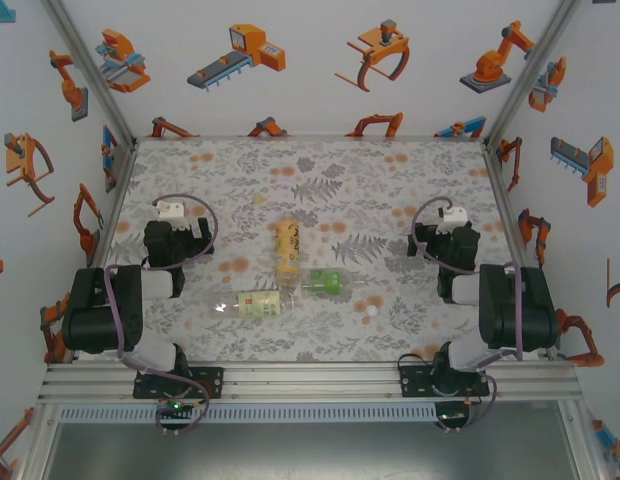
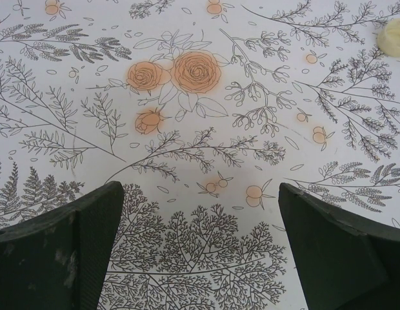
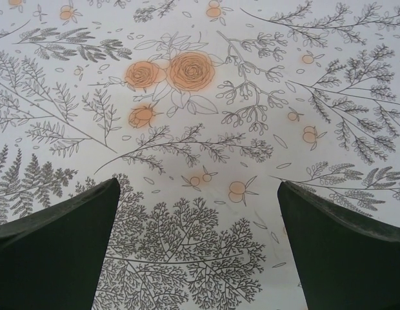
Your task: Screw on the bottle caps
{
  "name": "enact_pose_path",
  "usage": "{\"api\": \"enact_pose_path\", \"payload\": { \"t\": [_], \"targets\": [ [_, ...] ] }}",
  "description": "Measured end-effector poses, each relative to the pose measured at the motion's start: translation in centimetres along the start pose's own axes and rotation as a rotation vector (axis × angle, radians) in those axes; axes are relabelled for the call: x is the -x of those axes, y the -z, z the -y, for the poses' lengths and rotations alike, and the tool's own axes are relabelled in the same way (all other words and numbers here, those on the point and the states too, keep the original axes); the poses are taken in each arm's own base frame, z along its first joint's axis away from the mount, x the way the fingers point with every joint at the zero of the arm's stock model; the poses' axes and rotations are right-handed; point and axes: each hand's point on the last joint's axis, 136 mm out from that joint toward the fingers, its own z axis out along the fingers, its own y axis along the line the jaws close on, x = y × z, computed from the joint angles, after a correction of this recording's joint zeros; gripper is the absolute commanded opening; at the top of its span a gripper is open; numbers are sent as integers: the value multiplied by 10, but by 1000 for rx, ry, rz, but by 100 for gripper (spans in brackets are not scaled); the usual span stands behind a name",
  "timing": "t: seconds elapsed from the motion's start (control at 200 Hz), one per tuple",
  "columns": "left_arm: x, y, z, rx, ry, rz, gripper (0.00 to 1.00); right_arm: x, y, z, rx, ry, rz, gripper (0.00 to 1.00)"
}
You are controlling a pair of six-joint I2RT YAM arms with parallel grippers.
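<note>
Three bottles lie on their sides mid-table: a yellow-orange one [image 1: 288, 250], a clear one with a green label [image 1: 327, 282], and a clear one with a pale white-and-red label [image 1: 255, 304]. A small white bottle cap [image 1: 371, 311] lies loose just right of them. A pale yellowish cap [image 2: 393, 32] lies by itself further back on the table [image 1: 257, 199]. My left gripper [image 1: 172, 212] [image 2: 200, 194] stands open over bare cloth, left of the bottles. Over on the right side my right gripper [image 1: 452, 216] [image 3: 197, 187] is open as well, with nothing between its fingers.
The floral table cloth [image 1: 320, 180] is fenced by metal frame rails [image 1: 310, 138] at the back and sides. The walls [image 1: 310, 60] carry robot pictures. Both arms reach out over the table from their bases at the front rail [image 1: 310, 380].
</note>
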Motion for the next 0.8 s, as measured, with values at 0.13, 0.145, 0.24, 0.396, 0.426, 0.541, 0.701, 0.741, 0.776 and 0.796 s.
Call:
{"api": "enact_pose_path", "payload": {
  "t": [0.13,0.145,0.24,0.396,0.426,0.541,0.701,0.741,0.776,0.796],
  "targets": [
    [-1,0,-2,9,7,-3,97,2,-3,9,-49,-18,-11,99],
    [-1,0,-3,11,7,-3,97,2,-3,10,-52,-19,-13,99],
    [-1,0,-3,15,7,-3,97,1,-3,12,-68,-24,-21,99],
    [-3,-1,-3,24,5,-26,97,0,-3,12,-66,-24,-25,98],
    [-4,-1,-3,24,4,-38,97,-1,-3,12,-64,-24,-28,98],
    [10,0,2,18,-2,-59,97,1,2,9,-54,-24,-46,96],
    [52,15,5,29,-7,-27,97,37,9,3,-31,-20,-27,90],
    [61,18,5,34,-4,-28,97,48,10,1,-25,-20,-21,89],
    [69,21,6,40,2,-34,97,56,12,-3,-17,-20,-19,88],
    [73,23,5,44,6,-37,97,60,13,-5,-11,-21,-20,87]
  ]
}}
